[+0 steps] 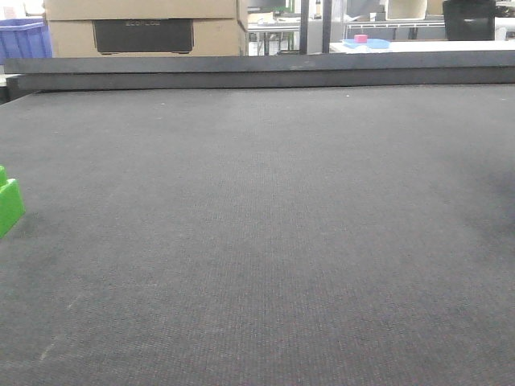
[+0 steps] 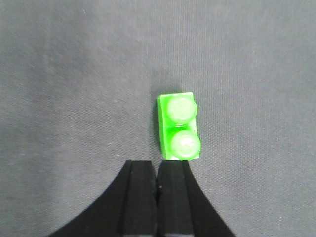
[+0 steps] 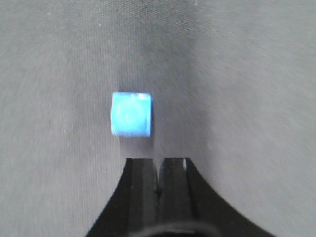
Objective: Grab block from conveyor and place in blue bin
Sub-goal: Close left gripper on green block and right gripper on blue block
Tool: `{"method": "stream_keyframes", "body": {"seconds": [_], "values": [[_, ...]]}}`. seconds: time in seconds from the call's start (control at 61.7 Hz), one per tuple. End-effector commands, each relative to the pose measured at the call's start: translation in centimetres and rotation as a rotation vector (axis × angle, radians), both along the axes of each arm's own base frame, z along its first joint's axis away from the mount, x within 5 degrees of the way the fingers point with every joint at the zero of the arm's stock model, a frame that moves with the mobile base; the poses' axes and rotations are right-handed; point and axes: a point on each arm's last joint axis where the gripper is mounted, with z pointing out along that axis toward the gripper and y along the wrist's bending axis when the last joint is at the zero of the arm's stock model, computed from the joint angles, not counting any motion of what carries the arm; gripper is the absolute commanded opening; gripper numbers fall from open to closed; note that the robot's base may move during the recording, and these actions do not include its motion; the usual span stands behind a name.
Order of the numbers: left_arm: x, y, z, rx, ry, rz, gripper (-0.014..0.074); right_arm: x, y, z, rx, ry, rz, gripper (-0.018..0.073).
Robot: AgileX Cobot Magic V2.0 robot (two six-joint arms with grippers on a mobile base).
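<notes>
A bright green two-stud block (image 2: 178, 127) lies on the dark grey conveyor (image 2: 74, 98), just past the tips of my left gripper (image 2: 157, 164), which is shut with nothing between its fingers. The same green block (image 1: 10, 205) shows at the far left edge of the front view, on the conveyor (image 1: 265, 241). A small light blue block (image 3: 131, 114) lies on the belt ahead and a little left of my right gripper (image 3: 158, 160), also shut and empty. A blue bin (image 1: 24, 39) stands at the far back left, beyond the belt's rail (image 1: 257, 72).
Behind the rail stand a cardboard box (image 1: 145, 28) and, to the right, a white table with a blue dish holding a pink thing (image 1: 364, 41). Neither arm shows in the front view.
</notes>
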Motion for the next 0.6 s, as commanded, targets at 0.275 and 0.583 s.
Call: {"method": "stream_keyframes", "body": {"seconds": [0.275, 0.583], "values": [[0.5, -0.3, -0.1, -0.051, -0.006, 0.009, -0.0111, 3.5, 0.4, -4.2, 0.107, 0.060, -0.043, 0.0430], [0.6, -0.3, -0.1, -0.050, -0.010, 0.009, -0.0111, 5.3, 0.7, -8.3, 0.107, 0.157, -0.040, 0.0443]]}}
